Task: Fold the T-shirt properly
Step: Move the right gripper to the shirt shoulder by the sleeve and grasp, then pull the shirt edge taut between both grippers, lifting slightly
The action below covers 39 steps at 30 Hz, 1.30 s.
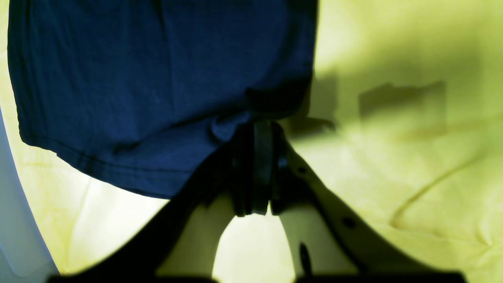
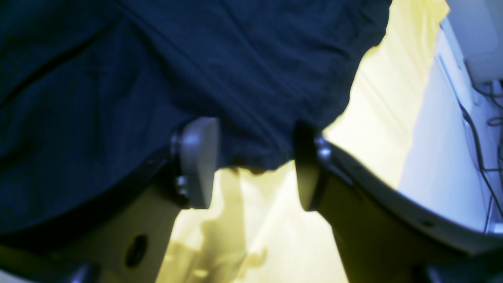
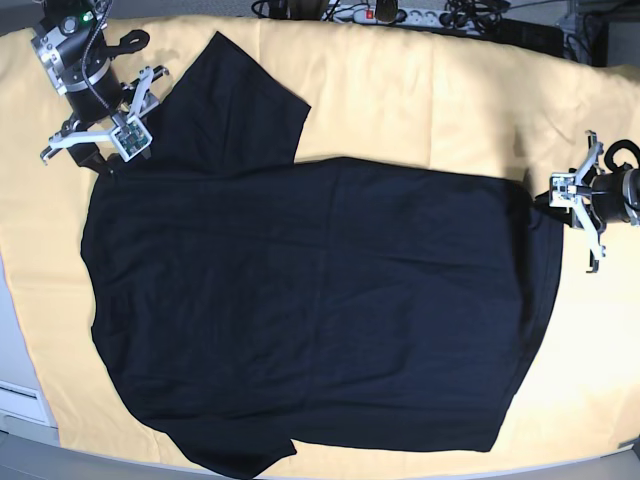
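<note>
Fabric of the black T-shirt (image 3: 310, 310) lies spread nearly flat over the yellow cloth (image 3: 420, 90), filling the mid and lower frame of the base view, hem toward the right, one sleeve up at upper left and the other poking out at the bottom edge; prob. laid out this way so both arms can work opposite ends before a fold. Left gripper (image 1: 255, 129), at the right of the base view, is pinched shut on the shirt's hem edge, bunching a bit of fabric btw its pads. Right gripper (image 2: 255, 161), upper left in the base view by the sleeve/shoulder, has jaws wide apart, straddling a shirt edge w/o clamping it, so it holds nothing.
</note>
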{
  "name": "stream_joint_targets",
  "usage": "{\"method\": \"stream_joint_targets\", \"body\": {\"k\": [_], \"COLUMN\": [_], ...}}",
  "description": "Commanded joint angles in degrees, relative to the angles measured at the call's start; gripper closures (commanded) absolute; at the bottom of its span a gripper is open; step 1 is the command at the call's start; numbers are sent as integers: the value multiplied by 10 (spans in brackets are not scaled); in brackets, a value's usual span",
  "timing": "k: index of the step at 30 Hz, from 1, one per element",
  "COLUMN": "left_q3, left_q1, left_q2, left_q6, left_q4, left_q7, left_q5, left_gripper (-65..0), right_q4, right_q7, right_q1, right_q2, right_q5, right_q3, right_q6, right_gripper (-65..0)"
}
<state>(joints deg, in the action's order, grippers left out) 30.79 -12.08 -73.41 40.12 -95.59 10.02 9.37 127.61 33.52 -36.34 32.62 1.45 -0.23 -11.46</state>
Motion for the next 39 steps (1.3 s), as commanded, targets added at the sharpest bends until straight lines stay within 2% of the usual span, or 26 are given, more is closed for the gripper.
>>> {"method": "stream_joint_targets", "body": {"k": [1, 5, 10, 15, 17, 18, 20, 21, 26, 30, 35, 37, 39], "left_q3": [-7, -7, -7, -7, -7, -7, -7, -7, -7, -7, -7, -7, -8], "left_q1": [-8, -8, -8, -8, -8, -8, -8, -8, -8, -8, -8, -8, -8], "left_q2": [-17, -17, -17, -17, -17, -17, -17, -17, -17, -17, -17, -19, -20], "left_q6": [-1, -1, -1, -1, -1, -1, -1, -1, -1, -1, -1, -1, -1], "left_q4": [-4, -4, -4, -4, -4, -4, -4, -4, -4, -5, -16, -26, -41], "left_q7": [4, 4, 4, 4, 4, 4, 4, 4, 4, 5, 4, 5, 4], "left_q5": [-4, -4, -4, -4, -4, -4, -4, -4, -4, -5, -7, -9, -11], "left_gripper": [0, 0, 0, 0, 0, 0, 0, 0, 0, 0, 0, 0, 0], "right_q4": [-15, -113, -171, -180, -180, -180, -180, -180, -165, -113, -61, -47, -34], "right_q7": [-10, -9, -5, -3, 0, 3, 4, 4, 12, 51, 78, 77, 77], "right_q1": [12, 73, 120, 133, 133, 133, 132, 133, 133, 129, 91, 70, 52], "right_q2": [7, 7, 8, 7, 8, 7, 7, 7, 8, 8, 8, 8, 8], "right_q5": [-5, -47, -47, -47, -65, -76, -90, -89, -55, -41, -37, -9, 33], "right_q3": [4, 4, 4, 4, 4, 4, 4, 4, 4, 4, 4, 4, 4], "right_q6": [-1, -40, -67, -68, -80, -92, -101, -98, -45, 9, 6, 5, 24], "right_gripper": [-347, -347, -347, -343, -277, -209, -23, 0, 0, 0, 0, 0, 0]}}
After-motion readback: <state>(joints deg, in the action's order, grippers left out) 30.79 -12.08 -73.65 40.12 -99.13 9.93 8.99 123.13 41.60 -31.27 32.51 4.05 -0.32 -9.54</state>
